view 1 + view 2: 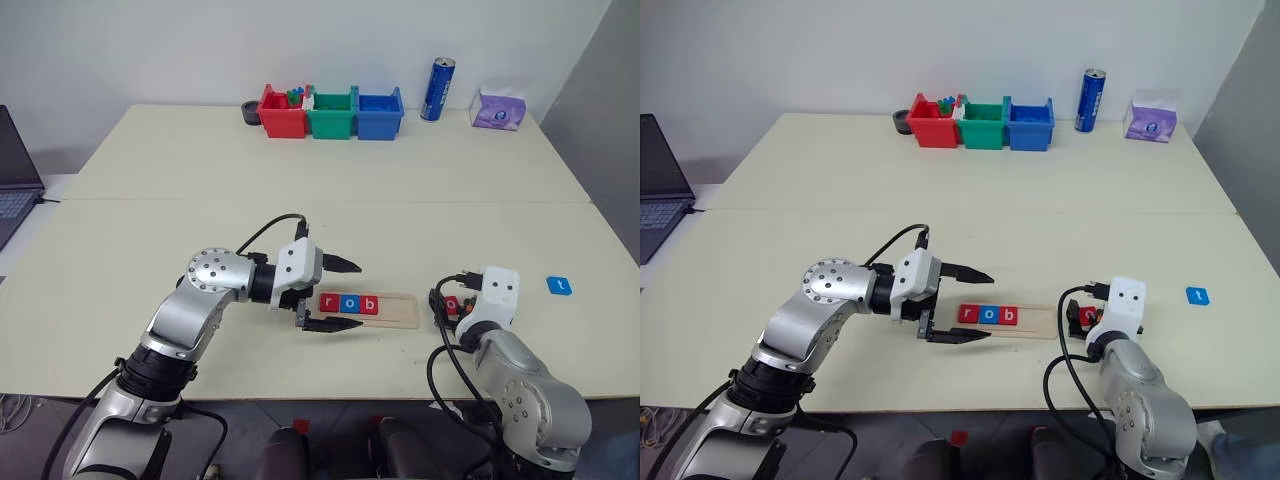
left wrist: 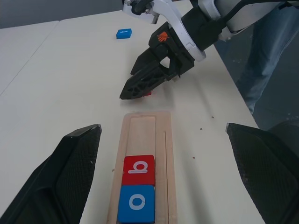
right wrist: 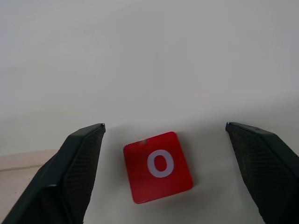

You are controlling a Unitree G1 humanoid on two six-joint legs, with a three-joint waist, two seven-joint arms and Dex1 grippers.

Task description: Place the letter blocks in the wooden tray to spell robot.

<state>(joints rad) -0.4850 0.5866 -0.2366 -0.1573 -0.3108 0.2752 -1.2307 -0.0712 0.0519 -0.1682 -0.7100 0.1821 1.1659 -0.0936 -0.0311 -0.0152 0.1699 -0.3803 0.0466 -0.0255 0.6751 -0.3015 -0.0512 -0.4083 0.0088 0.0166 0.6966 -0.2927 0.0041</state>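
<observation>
The wooden tray (image 1: 400, 312) lies near the table's front edge. It holds a red r (image 1: 330, 302), a blue o (image 1: 348, 303) and a red b (image 1: 369, 305) in its left half, and its right half is bare. My left gripper (image 1: 357, 296) is open, its fingers (image 2: 74, 163) on either side of the tray's left end. A red o block (image 3: 159, 165) lies flat on the table just right of the tray, between the wide-apart fingers of my open right gripper (image 1: 451, 306). A blue t block (image 1: 560, 286) lies alone farther right.
Red (image 1: 283, 115), green (image 1: 332, 117) and blue (image 1: 380, 115) bins stand in a row at the back. To their right are a blue can (image 1: 437, 89) and a purple tissue box (image 1: 498, 110). A laptop (image 1: 12, 180) sits at the far left.
</observation>
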